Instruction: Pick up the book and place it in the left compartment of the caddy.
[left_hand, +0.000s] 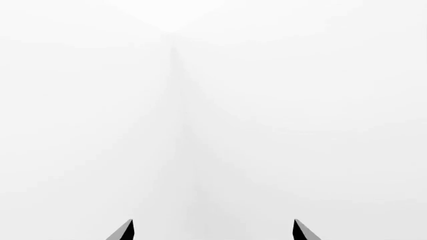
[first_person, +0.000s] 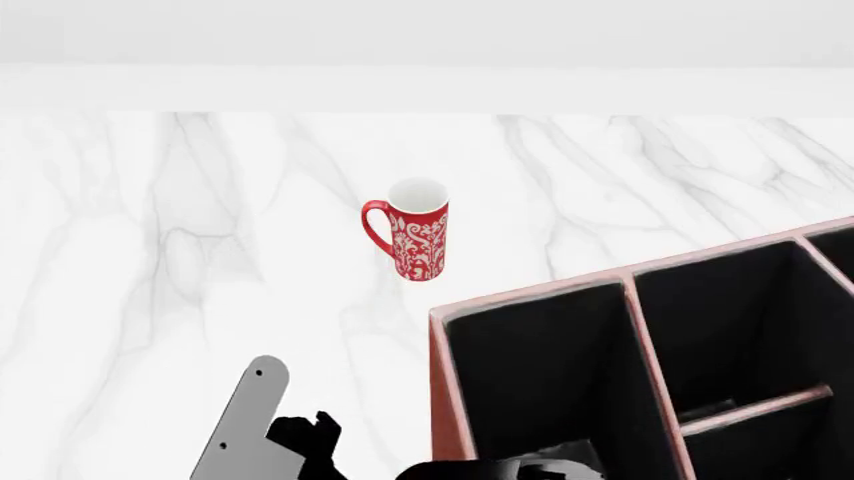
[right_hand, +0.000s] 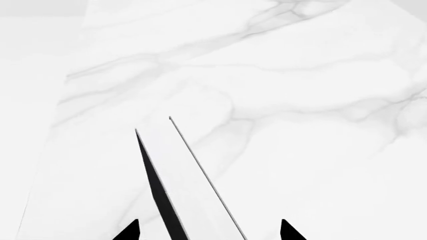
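Note:
In the right wrist view the book (right_hand: 190, 190), with a black cover and white page edges, runs out from between my right gripper's (right_hand: 209, 231) fingertips over the marble table. A gap shows on each side of it, so the gripper is open around it. The caddy (first_person: 534, 292), a reddish-brown box with black lining, fills the head view's lower right. Its left compartment (first_person: 547, 380) is the long section nearest the mug. A dark shape (first_person: 507, 467) sits at the bottom edge by the caddy's near corner. My left gripper (left_hand: 213, 230) is open on nothing, facing blank white.
A red patterned mug (first_person: 419, 230) stands upright on the marble table (first_person: 160, 250), beyond the caddy's left corner. My right arm (first_person: 247, 415) rises at the bottom. Two shorter caddy sections (first_person: 727, 320) lie to the right. A white wall backs the table.

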